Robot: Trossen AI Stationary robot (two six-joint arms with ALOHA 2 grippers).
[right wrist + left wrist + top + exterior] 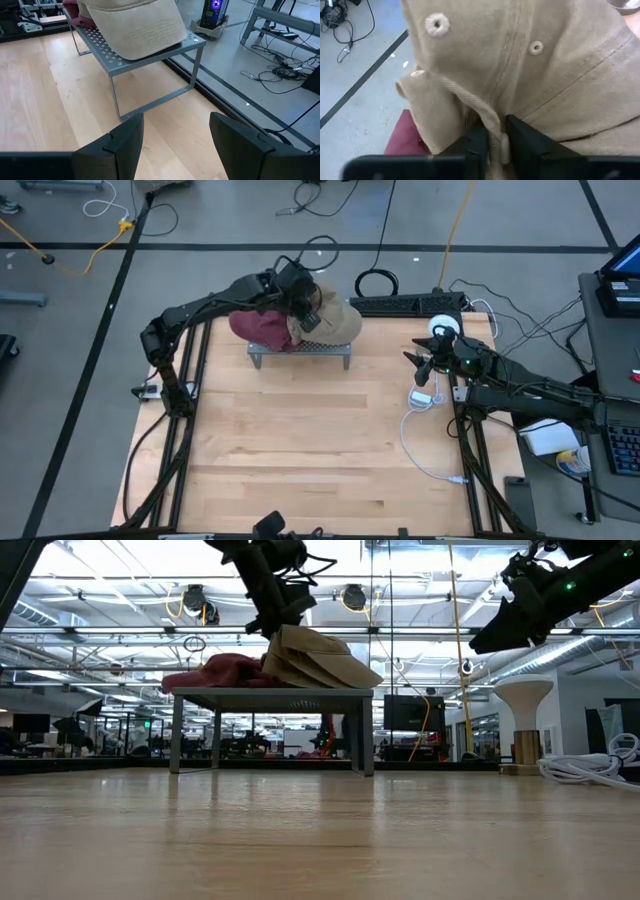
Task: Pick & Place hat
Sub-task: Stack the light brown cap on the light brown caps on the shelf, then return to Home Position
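Observation:
A tan cap (335, 322) lies on a small grey metal rack (300, 352) at the table's far edge, its brim toward the right; it overlaps a dark red cap (262, 328) on the rack's left half. In the low view the tan cap (318, 660) sits tilted on the rack top (270, 693) with the red cap (215, 671) beside it. My left gripper (303, 308) is above the tan cap's crown, shut on it. My right gripper (425, 363) hovers open over the table's right side, away from the rack. My left gripper (495, 142) pinches a raised fold of the tan cap's crown fabric (487, 112) between its two fingers, coming from above and pointing down. The cap rests on the rack with its left part over the red cap.
A white cable and small adapter (422, 398) lie on the table's right side, and a white round object (445, 327) stands near the far right corner. Cables cross the floor beyond the table. The near half of the wooden table (300, 460) is bare.

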